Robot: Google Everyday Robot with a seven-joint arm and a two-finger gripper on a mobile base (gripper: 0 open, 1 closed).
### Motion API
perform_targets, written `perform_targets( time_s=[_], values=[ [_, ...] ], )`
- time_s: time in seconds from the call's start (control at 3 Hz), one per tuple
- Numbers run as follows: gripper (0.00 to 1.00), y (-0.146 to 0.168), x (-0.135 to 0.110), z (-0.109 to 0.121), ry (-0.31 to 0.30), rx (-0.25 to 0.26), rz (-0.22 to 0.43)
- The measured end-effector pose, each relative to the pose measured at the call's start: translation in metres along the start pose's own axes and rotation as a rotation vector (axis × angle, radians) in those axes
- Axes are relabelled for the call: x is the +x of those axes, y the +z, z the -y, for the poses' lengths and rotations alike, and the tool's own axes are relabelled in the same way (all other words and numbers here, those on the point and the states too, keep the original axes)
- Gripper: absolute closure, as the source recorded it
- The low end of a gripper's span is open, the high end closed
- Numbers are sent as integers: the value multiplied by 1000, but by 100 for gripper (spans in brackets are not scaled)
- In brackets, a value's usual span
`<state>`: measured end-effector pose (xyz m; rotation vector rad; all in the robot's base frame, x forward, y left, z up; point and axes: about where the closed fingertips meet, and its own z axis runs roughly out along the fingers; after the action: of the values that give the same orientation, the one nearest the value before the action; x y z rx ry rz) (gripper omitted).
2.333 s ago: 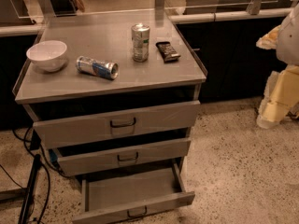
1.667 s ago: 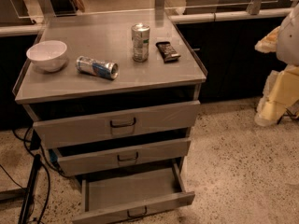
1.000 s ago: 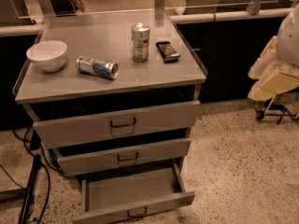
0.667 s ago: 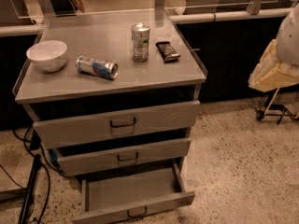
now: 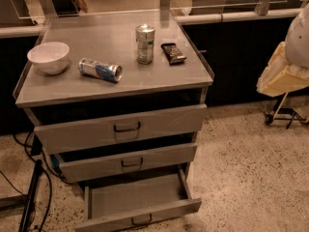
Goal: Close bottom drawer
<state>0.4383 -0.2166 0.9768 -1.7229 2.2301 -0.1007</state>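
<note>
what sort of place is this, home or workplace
Likely an office or lab work area: a grey metal drawer cabinet on a speckled hard floor, with a glass partition behind. The claw hangs at the right edge, away from the open bottom drawer.

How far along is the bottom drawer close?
Nothing done yet: the bottom drawer stands pulled well out, interior showing. In hand: the gripper hangs at the right edge, apart from the cabinet. Left: reach the drawer front and push it in.
</note>
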Motion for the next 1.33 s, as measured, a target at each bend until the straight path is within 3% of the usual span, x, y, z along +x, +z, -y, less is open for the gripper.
perform_targets(
  time_s=[0.33,0.67,1.0,1.33],
  values=[
    [100,23,5,-13,31,-8,0],
    [100,73,9,-40,95,-34,0],
    [100,149,9,-81,142,-146,-15],
    [100,162,16,-96,145,-175,-35]
  ],
)
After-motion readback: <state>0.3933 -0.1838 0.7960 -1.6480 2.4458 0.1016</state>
